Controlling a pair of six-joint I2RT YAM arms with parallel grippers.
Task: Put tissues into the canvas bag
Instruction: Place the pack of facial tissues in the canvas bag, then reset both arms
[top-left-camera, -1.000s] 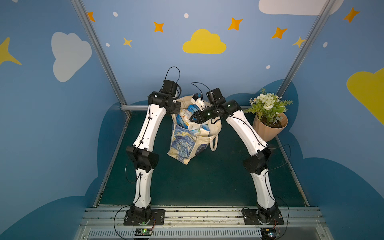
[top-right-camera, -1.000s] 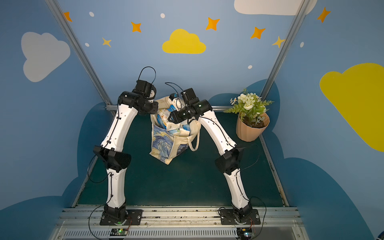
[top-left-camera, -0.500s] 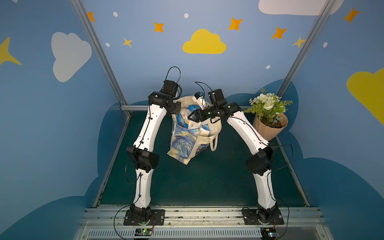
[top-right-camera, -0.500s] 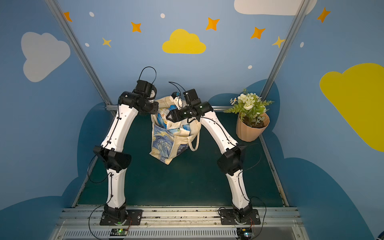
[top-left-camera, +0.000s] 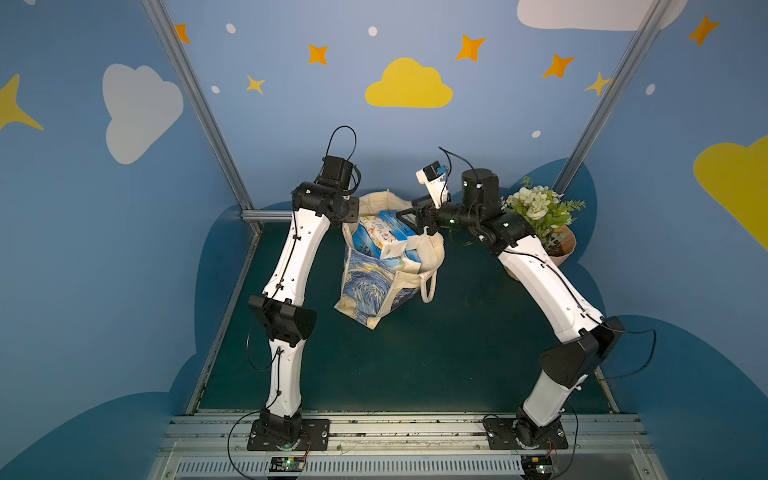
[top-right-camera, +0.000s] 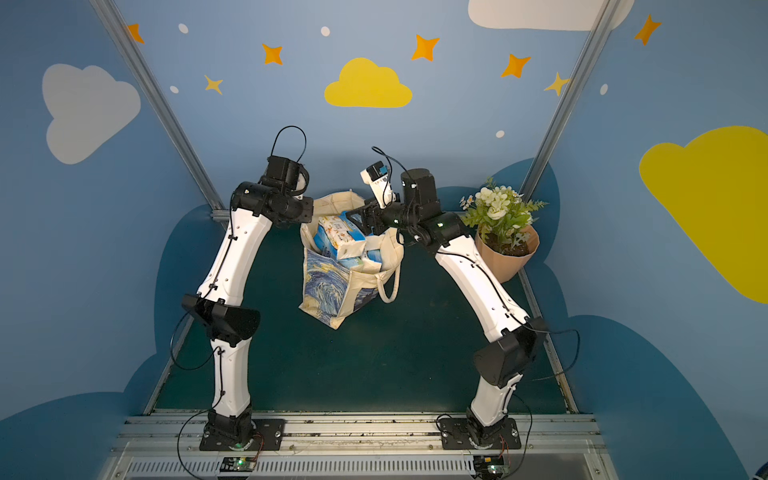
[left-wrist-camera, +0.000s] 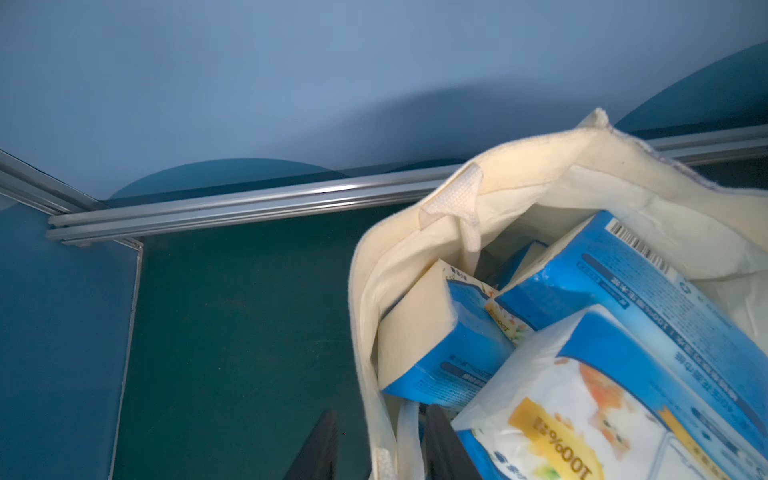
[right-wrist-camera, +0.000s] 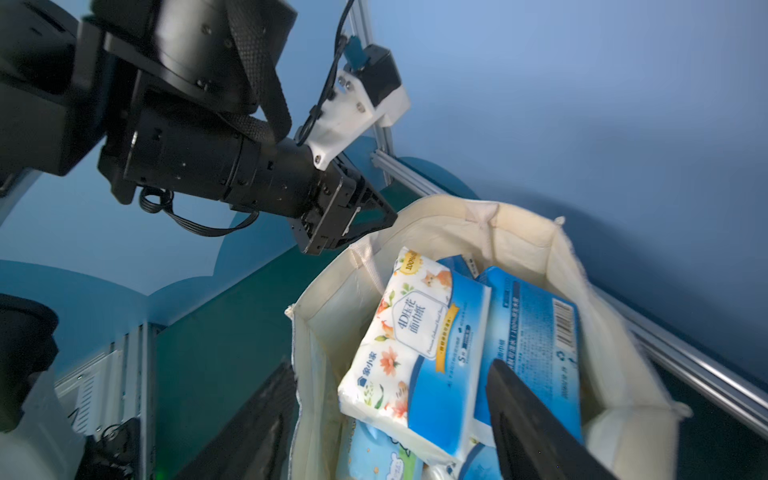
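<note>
The canvas bag (top-left-camera: 370, 286) (top-right-camera: 328, 286) stands mid-floor in both top views, stuffed with tissues. The top pack (top-left-camera: 380, 235) (right-wrist-camera: 415, 340) is blue and white with orange flowers and pokes above the rim. My left gripper (left-wrist-camera: 380, 449) sits at the bag's left rim (left-wrist-camera: 519, 174). Its jaws straddle the rim cloth and a handle strap, slightly apart from them. My right gripper (right-wrist-camera: 390, 419) (top-left-camera: 415, 218) hovers open over the bag's right side. One of its fingers (right-wrist-camera: 249, 424) is outside the wall; the other hangs above the packs and holds nothing.
A beige flowerpot (top-left-camera: 561, 245) (top-right-camera: 507, 257) with white flowers stands at the back right, just behind my right arm. One bag handle (top-left-camera: 428, 286) hangs down the bag's right side. Metal frame rails (left-wrist-camera: 249, 203) run along the back wall, with dark green floor in front of the bag.
My right gripper has opened wide and drawn back up and to the right from the bag's mouth, its wrist turned. The left jaws have spread a little at the rim.
</note>
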